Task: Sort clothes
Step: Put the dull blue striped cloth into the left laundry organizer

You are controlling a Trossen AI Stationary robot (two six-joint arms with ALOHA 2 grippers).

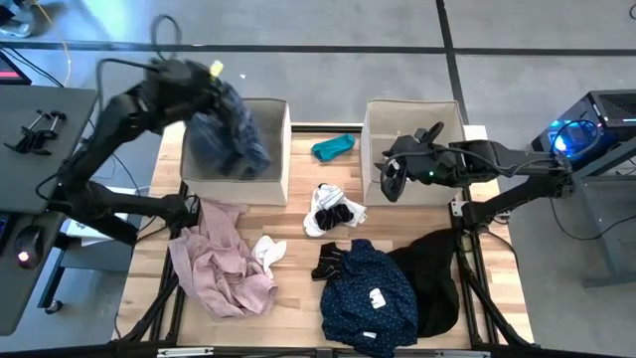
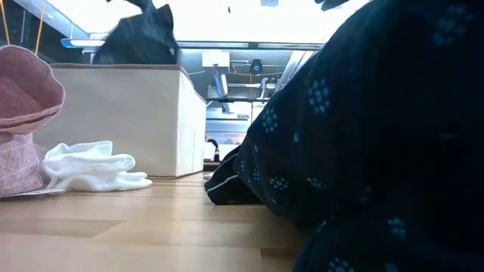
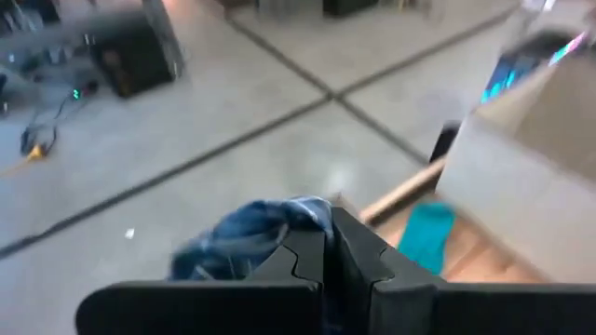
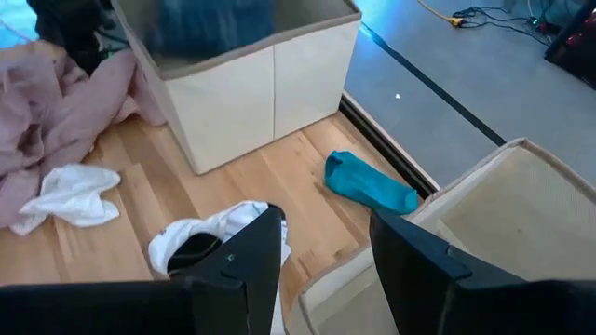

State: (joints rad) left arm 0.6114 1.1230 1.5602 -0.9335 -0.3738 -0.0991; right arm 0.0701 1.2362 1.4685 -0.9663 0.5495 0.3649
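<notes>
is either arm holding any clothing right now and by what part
The left gripper is shut on a bunched fold of the blue plaid shirt, dangling over the left box. The right gripper is open, holding nothing.

Left arm bent up and over from the table's left edge, elbow low near the edge, forearm reaching inward, wrist raised high. Left gripper (image 1: 221,91) pointing more sideways than down, fingers (image 3: 358,256) pressed together, clamped on the blue plaid shirt (image 1: 227,134) hanging below it. Right arm stretched in from the right side, roughly level, forearm pointing left across the table. Right gripper (image 1: 391,177) held above the table surface, angled downward, fingers (image 4: 247,256) partly open with a modest gap between them, nothing in the jaws.
</notes>
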